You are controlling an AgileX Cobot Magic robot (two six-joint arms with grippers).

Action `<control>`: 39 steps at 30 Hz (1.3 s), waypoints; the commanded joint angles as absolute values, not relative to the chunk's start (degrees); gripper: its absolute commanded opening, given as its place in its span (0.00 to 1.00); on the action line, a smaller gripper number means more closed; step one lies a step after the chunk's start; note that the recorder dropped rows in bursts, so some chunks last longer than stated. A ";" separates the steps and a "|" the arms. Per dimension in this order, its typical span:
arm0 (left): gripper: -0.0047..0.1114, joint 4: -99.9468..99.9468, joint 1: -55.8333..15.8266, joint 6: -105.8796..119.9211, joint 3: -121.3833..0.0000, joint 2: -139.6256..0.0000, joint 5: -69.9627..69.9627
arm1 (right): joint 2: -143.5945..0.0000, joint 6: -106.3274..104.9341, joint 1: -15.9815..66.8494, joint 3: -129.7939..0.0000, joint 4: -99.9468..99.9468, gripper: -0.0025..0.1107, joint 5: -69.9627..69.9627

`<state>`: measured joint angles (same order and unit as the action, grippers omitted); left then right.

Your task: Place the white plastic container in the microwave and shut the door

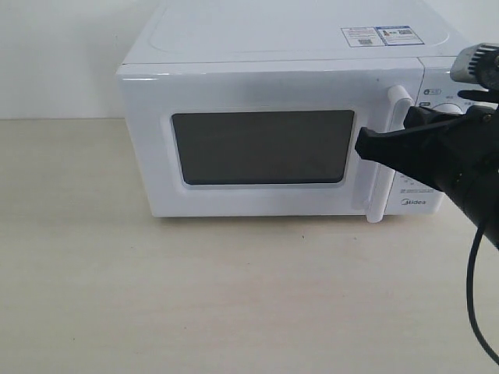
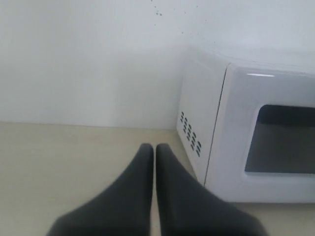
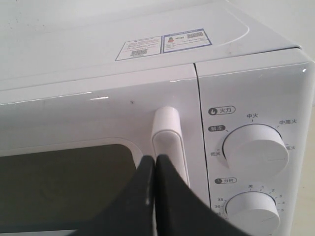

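The microwave (image 1: 257, 78) sits on the counter (image 1: 156, 296) with its long axis running left to right across the exterior view and its front facing the camera. Its door (image 1: 234, 93) is shut, flush with the front, with the dark window (image 1: 261, 148) wider than it is tall. The bar handle (image 1: 379, 195) stands upright at the door's right edge, just beside the two dials (image 3: 256, 150). Stickers (image 1: 378, 36) lie on top.

The right fingers (image 1: 398, 148) are pressed together with nothing between them. Their tip points at the door just in front of the handle; whether it touches cannot be told. The left fingers (image 2: 140, 172) are also pressed together and hold nothing. They hang over the counter, apart from the microwave's left front corner and aimed past it.
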<state>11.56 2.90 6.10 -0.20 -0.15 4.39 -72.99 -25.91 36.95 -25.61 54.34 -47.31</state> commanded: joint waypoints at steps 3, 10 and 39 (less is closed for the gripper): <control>0.07 9.99 3.54 13.11 0.00 0.00 13.38 | -72.57 -25.83 36.65 -25.32 53.64 0.02 -47.49; 0.07 10.70 3.54 8.88 0.00 0.00 17.60 | -72.57 -25.83 36.65 -25.32 53.64 0.02 -47.49; 0.07 10.70 3.54 8.98 0.00 0.00 17.60 | -72.57 -25.83 36.65 -25.32 53.64 0.02 -47.49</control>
